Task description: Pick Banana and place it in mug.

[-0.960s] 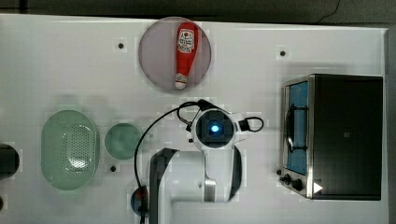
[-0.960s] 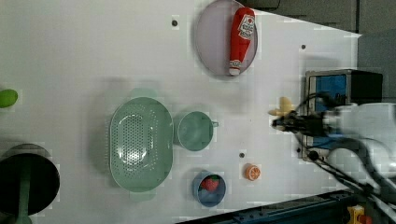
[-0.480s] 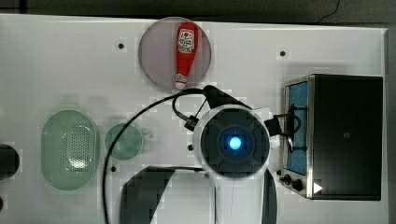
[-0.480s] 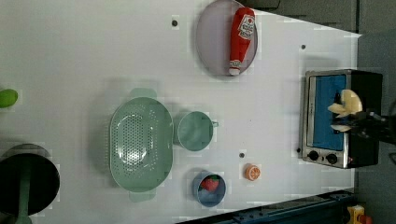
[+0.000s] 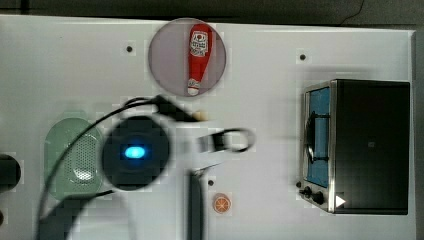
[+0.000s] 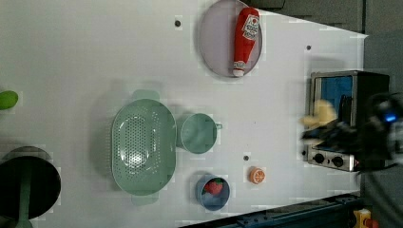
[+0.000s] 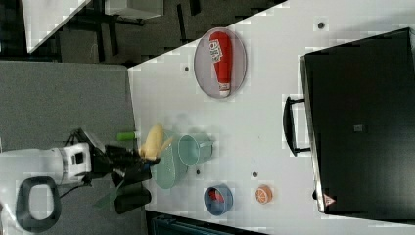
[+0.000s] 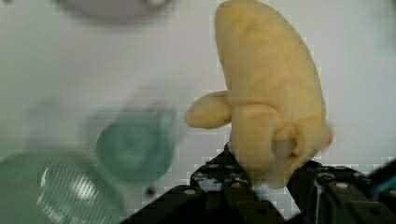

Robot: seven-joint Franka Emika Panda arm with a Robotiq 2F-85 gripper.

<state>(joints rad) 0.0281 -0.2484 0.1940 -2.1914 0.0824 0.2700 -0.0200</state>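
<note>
Clamped on the banana (image 8: 271,98), claw (image 8: 266,186) with its 2 black fingers (image 8: 224,179) pinching the fruit's lower end, the rest jutting free above them. Judged from that: pick done, placing not yet.

Going left to right in the left view: dark round thing (image 6: 26,187) at the edge, then green basket (image 6: 142,145), then mug (image 6: 198,134) touching or just beside the basket's rim, standing upright and empty. Below the mug, blue bowl (image 6: 214,191) with red fruit, and orange slice (image 6: 257,175) further on. Higher up, grey plate (image 6: 211,40) carrying a ketchup bottle (image 6: 245,40). Then toaster oven (image 6: 342,121), and in front of it, raised off the table (image 6: 85,57), the banana (image 6: 321,114) held by the blurred claw (image 6: 328,133). Well apart from the mug there, though much of that gap may be height and angle.

Different order in the right view: claw (image 7: 134,159) with banana (image 7: 152,141) at the table's near edge, basket (image 7: 169,166) next, mug (image 7: 193,149) just past it.

Left to do, as a judgement: bring the banana over the mug's mouth, lower, release. Mouth barely wider than the banana is long, so going in end-first looks wise; basket alongside is the likely wrong landing spot.
</note>
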